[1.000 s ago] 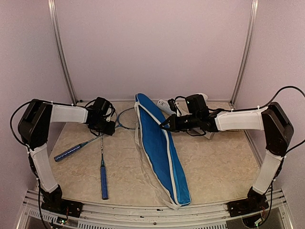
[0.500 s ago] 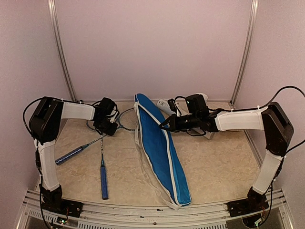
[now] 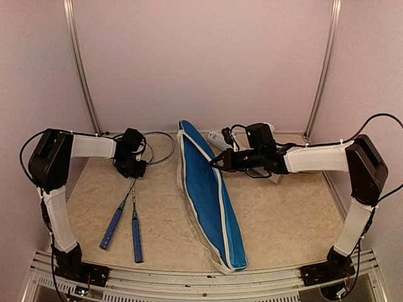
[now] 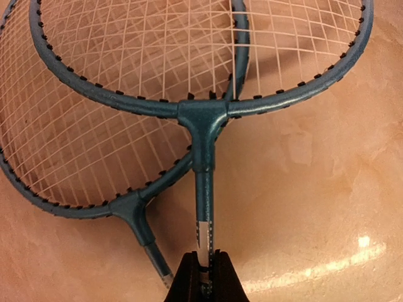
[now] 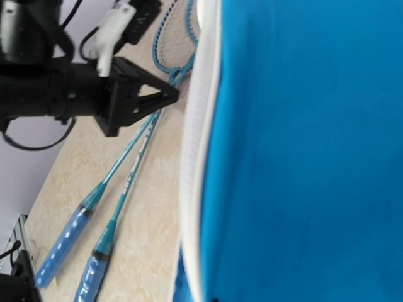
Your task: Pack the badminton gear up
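Two rackets [image 3: 136, 233] lie in a narrow V at the left of the counter [image 3: 283, 214], blue handles toward the arm bases and heads overlapping near the back wall. The left end effector [image 4: 201, 274] has its jaws pinched almost together on the thin shaft of the upper racket [image 4: 203, 126], just below the throat; the second racket [image 4: 135, 211] runs just beside the fingers and appears to lie outside them. The risk is that a lift carries one racket only, or that the overlapped frames snag and drag the loose one askew; so narrow a shaft could also twist or slide in the pinch, letting the head swing. The right end effector [image 3: 215, 163] is closed tight at the white-trimmed edge of the blue racket cover [image 3: 214, 214], which lies diagonally down the middle of the counter; whether its mouth is parted wide enough cannot be told. The thin fabric may slip free or sag, so a racket head could catch on the rim.
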Controlling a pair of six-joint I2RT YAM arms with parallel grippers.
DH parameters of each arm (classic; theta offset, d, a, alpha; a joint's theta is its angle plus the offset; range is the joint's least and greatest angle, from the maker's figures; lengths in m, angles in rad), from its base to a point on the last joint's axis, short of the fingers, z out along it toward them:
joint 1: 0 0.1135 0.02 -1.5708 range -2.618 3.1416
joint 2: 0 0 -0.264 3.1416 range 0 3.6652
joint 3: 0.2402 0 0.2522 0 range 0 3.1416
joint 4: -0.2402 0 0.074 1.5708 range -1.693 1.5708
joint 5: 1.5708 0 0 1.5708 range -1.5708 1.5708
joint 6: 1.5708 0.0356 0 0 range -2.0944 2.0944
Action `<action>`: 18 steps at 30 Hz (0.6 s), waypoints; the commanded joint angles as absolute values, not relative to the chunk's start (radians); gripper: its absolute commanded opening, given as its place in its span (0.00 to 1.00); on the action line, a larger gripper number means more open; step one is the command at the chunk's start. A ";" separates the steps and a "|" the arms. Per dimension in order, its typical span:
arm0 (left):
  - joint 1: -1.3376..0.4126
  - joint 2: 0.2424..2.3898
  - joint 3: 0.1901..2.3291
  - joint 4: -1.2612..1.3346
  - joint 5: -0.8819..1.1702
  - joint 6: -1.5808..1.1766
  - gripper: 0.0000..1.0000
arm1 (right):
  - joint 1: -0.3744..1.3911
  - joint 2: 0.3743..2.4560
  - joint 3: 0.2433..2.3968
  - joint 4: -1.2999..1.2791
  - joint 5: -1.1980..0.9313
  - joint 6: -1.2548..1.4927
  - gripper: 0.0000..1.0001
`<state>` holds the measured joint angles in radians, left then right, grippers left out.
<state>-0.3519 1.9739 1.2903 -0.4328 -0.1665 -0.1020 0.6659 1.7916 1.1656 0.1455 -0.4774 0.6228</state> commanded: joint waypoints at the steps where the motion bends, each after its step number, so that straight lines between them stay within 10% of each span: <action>1: -0.344 1.819 1.264 -0.441 -0.193 -0.242 0.00 | 0.669 1.802 1.176 0.210 -0.467 0.637 0.00; 18: -0.832 1.353 1.082 -0.764 -0.417 -0.771 0.00 | 0.672 1.905 1.216 0.276 -0.483 0.652 0.00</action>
<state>-0.7639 1.4017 1.1358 -0.6102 -0.3481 -0.6060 0.6659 1.8790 1.1862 0.2302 -0.4789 0.6498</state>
